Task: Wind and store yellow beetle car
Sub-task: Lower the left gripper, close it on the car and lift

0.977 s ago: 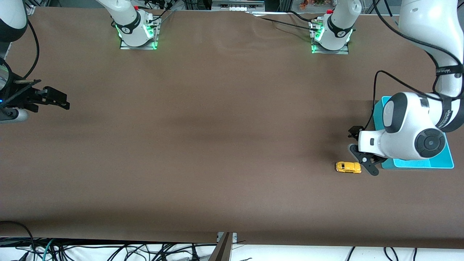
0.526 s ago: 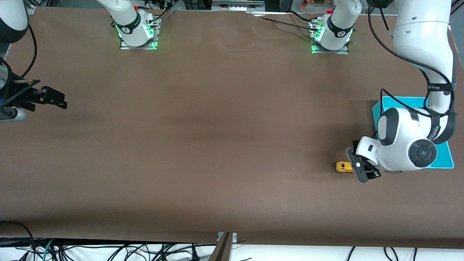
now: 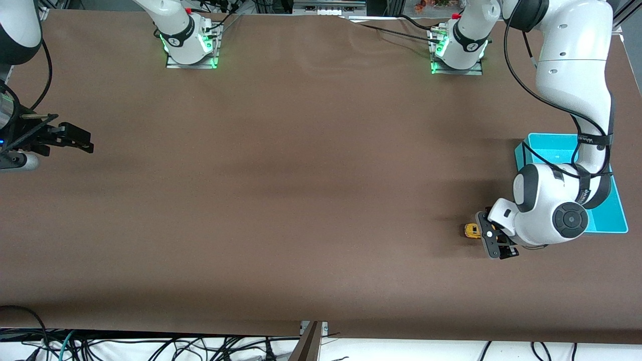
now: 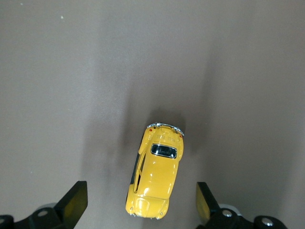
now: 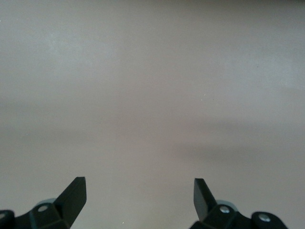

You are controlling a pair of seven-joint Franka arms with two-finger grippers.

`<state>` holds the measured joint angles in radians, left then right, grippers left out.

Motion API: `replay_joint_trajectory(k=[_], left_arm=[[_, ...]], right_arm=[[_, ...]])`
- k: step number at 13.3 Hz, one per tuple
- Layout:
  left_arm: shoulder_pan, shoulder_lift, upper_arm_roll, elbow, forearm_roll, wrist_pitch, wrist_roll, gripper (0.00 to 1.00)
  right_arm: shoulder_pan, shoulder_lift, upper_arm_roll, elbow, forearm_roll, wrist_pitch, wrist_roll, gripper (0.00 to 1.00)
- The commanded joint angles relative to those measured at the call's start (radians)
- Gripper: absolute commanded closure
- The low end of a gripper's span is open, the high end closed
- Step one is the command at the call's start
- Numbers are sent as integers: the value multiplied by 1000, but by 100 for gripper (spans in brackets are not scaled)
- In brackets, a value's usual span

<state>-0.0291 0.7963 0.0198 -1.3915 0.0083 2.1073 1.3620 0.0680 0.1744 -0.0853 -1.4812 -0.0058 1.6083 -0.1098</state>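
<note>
— What is counted on the table (image 3: 301, 200), from the largest thing down?

— Two arms are seen, one turquoise bin (image 3: 551, 143) and one yellow beetle car (image 3: 471, 230). The bin is set at the left arm's end of the table and is partly covered by that arm. The car is stood on its wheels on the bare brown surface, just beside the bin, toward the right arm's end from it.

— How are the fingers of the left gripper (image 4: 141, 202) held?

— They are spread wide. In the left wrist view the car (image 4: 155, 177) is framed between the two fingertips (image 4: 74, 202), with clear space kept on either side; nothing is touched or gripped. The gripper is placed directly over the car.

— And the right gripper (image 3: 75, 140)?

— It is parked at the right arm's end of the table, waiting. Its fingers (image 5: 74, 193) are likewise held wide apart, and only bare tabletop is seen between them; nothing is held.
</note>
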Motion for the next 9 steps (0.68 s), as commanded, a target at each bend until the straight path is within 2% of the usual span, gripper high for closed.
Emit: replay_joint_trajectory(k=[1, 9], left_arm=[[-5, 31, 9, 34, 39, 5, 49, 0], [-2, 73, 8, 20, 61, 62, 51, 1]], right_arm=[[-8, -9, 13, -7, -16, 10, 18, 0], [-7, -9, 13, -7, -16, 12, 19, 0]])
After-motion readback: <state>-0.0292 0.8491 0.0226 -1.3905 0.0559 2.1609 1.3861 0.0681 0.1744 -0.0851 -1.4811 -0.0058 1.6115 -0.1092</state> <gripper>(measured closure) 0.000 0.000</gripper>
